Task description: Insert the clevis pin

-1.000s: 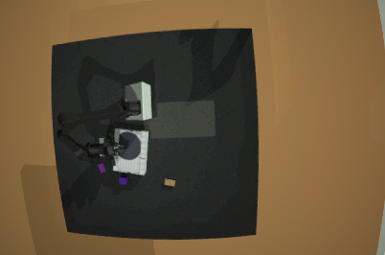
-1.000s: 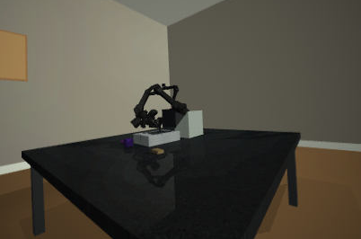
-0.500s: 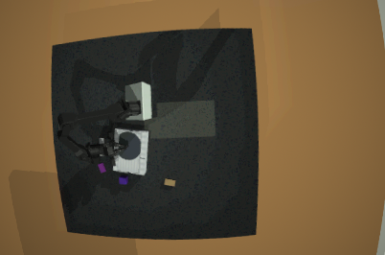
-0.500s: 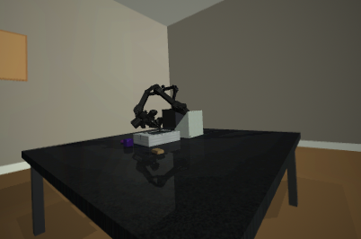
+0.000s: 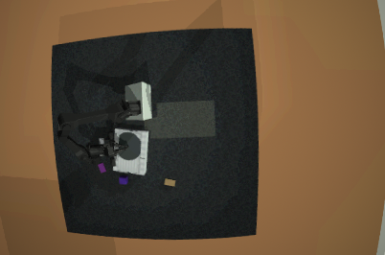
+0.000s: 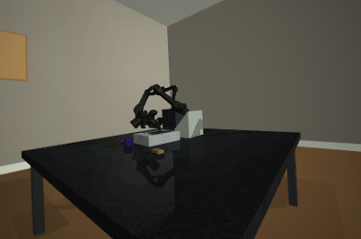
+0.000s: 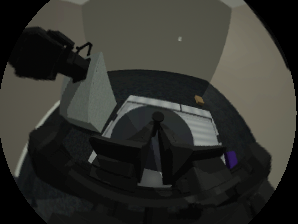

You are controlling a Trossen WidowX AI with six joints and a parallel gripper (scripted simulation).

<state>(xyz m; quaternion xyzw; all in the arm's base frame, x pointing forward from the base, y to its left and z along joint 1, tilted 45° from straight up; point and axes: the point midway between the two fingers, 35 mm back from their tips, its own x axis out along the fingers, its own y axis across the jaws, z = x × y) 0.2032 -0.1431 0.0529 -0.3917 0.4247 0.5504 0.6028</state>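
One Hand Pinches One Pin Over One Big Disc

Seen from the top, one black arm (image 5: 91, 117) (image 6: 168, 95) (image 7: 37, 52) reaches from one pale block (image 5: 135, 94) (image 6: 195, 125) (image 7: 82, 102) near the left edge of the desk (image 5: 215, 196) (image 6: 202, 183) (image 7: 145, 78). One white tray (image 5: 130, 166) (image 6: 157, 140) (image 7: 202, 133) sits below the block, closer to the left edge than the right. One round gray disc (image 5: 134, 153) (image 7: 179, 127) lies in it, with the gripper (image 5: 125, 147) (image 6: 159, 128) (image 7: 156, 123) over it. Three little blocks lie around: one pink-purple block (image 5: 101, 168) (image 6: 122, 141) toward the bottom left corner, one dark purple block (image 5: 124, 181) (image 6: 128, 142) (image 7: 231, 160) by the tray, and one tan block (image 5: 169, 182) (image 6: 157, 151) (image 7: 199, 99) nearer the bottom edge.

From the side, two of the three little blocks show. The tan one is nearest the desk's front edge. The pin is too small to make out.

From the wrist, the two fingers are almost shut, pinching one dark pin (image 7: 158, 117). Its round end shows at their tips, in front of the disc. I cannot tell if it is in the hole.
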